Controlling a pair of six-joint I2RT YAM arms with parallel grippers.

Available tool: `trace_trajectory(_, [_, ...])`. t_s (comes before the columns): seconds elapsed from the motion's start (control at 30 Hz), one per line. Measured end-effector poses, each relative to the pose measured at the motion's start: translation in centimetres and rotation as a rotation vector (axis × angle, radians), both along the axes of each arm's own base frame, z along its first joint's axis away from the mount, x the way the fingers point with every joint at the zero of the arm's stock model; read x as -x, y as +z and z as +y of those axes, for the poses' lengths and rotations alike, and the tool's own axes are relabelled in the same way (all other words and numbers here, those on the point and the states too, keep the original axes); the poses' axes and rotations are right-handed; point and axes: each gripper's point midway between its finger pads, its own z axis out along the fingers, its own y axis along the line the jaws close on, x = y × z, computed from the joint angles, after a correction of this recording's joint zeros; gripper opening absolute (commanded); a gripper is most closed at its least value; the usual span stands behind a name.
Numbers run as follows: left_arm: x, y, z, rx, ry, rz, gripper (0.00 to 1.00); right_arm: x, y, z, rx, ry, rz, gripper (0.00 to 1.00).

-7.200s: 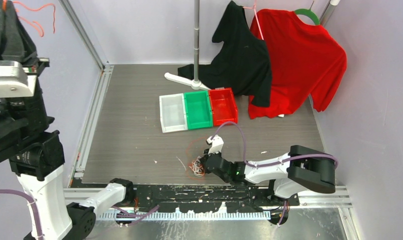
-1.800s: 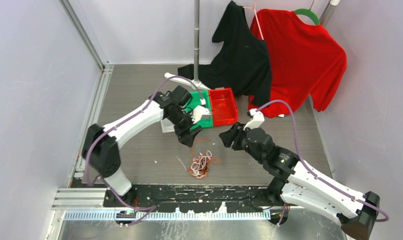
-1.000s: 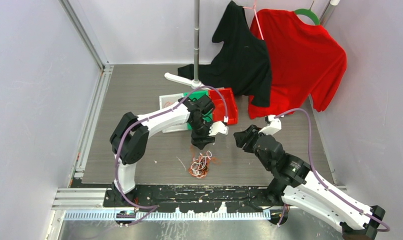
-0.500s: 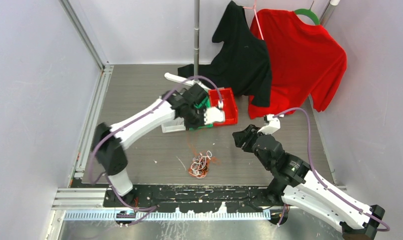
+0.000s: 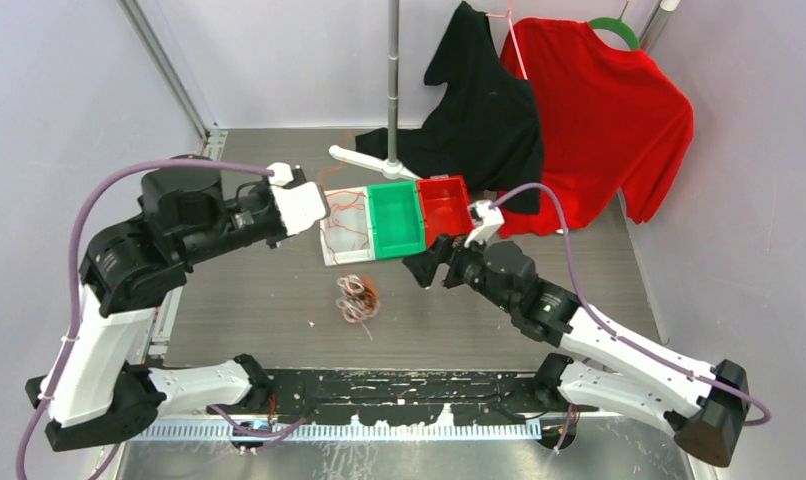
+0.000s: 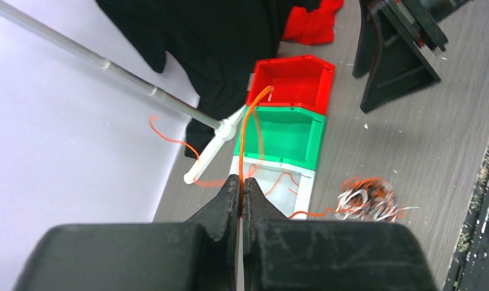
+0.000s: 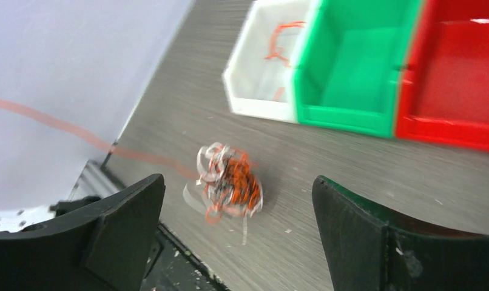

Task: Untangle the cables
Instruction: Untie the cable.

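The cables are a small tangle of orange-red, white and black wire lying on the grey floor in front of the white bin. My left gripper is raised at the left of the bins. Its jaws are shut on one orange cable, which arcs up from the fingertips. A second orange strand trails down to the tangle. My right gripper hovers to the right of the tangle. In the right wrist view it stands wide open, with the tangle on the floor beyond its fingers.
Three bins sit side by side: white with loose orange strands inside, green, red. Behind them stand a pole on a white base and hanging black and red shirts. The rail runs along the near edge.
My left arm swung down and right, shut on the orange cable, and the tangle was dragged left. My right gripper opened wide and rose away from the tangle.
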Motion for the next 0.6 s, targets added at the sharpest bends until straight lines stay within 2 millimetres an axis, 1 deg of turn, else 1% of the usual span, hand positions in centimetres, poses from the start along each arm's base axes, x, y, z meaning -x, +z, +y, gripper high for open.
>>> trace_trajectory(0.03, [0.2, 0.4, 0.3, 0.011, 0.006, -0.012, 0.00, 0.2, 0.4, 0.8, -0.003, 0.031, -0.010, 0.98])
trace_trajectory(0.13, [0.4, 1.2, 1.0, 0.037, 0.020, -0.046, 0.00, 1.3, 2.2, 4.2, -0.010, 0.146, -0.059, 0.99])
trace_trajectory(0.23, [0.4, 1.4, 1.2, 0.040, 0.022, -0.056, 0.00, 3.3, 3.8, 8.1, -0.005, 0.269, -0.123, 0.99])
trace_trajectory(0.3, [0.4, 1.7, 1.1, 0.041, 0.023, -0.058, 0.00, 4.5, 4.1, 10.5, 0.009, 0.335, -0.162, 1.00])
trace_trajectory(0.4, [-0.2, 2.8, 0.5, 0.052, 0.022, -0.067, 0.00, 5.9, 3.4, 13.7, 0.052, 0.401, -0.217, 0.99])
trace_trajectory(0.47, [-0.2, 3.4, 0.5, 0.059, 0.022, -0.074, 0.00, 6.3, 2.5, 15.3, 0.090, 0.418, -0.249, 0.98])
trace_trajectory(0.53, [0.0, 3.6, 0.6, 0.062, 0.021, -0.076, 0.00, 6.1, 1.7, 16.9, 0.128, 0.415, -0.282, 0.98])
trace_trajectory(0.6, [0.3, 3.7, 0.9, 0.064, 0.019, -0.078, 0.00, 5.1, 1.0, 17.7, 0.162, 0.379, -0.310, 0.97])
